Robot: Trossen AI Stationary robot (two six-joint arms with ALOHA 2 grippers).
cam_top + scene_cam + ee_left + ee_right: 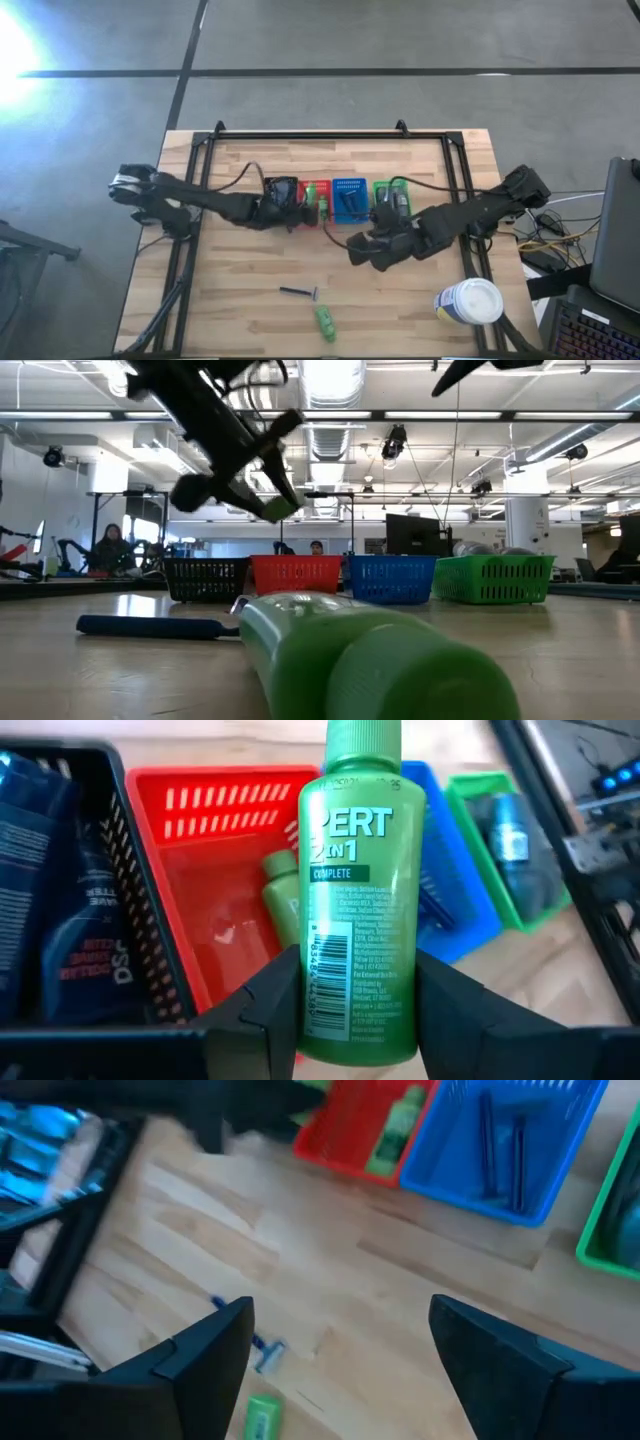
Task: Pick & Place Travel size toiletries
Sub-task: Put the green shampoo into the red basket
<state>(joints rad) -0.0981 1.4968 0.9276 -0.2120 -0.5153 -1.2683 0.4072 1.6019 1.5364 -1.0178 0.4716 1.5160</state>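
Observation:
My left gripper [358, 982] is shut on a bright green bottle [362, 870] and hovers over the red basket [215, 870], in which another green bottle [280, 900] lies. My right gripper [340, 1335] is open, above bare table near the blue basket [348, 200], holding nothing. A third green bottle [325, 322] and a thin black stick [298, 292] lie flat on the near part of the table. Dark tubes [85, 930] fill the black basket, thin sticks [500, 1145] lie in the blue basket, and a dark container [510, 835] sits in the green basket. My left gripper pinches the green bottle's lower body [355, 1010], near its base, between the two fingers. The bottle lies along the fingers, with its cap end [362, 745] pointing away from the gripper. It is lifted clear, tilted, above the red basket [313, 192].
Four mesh baskets stand in a row mid-table: black [282, 190], red, blue and green [388, 195]. A large white canister [468, 302] stands at the table's near right corner. A black metal frame [310, 135] runs round the table. People sit in the room behind.

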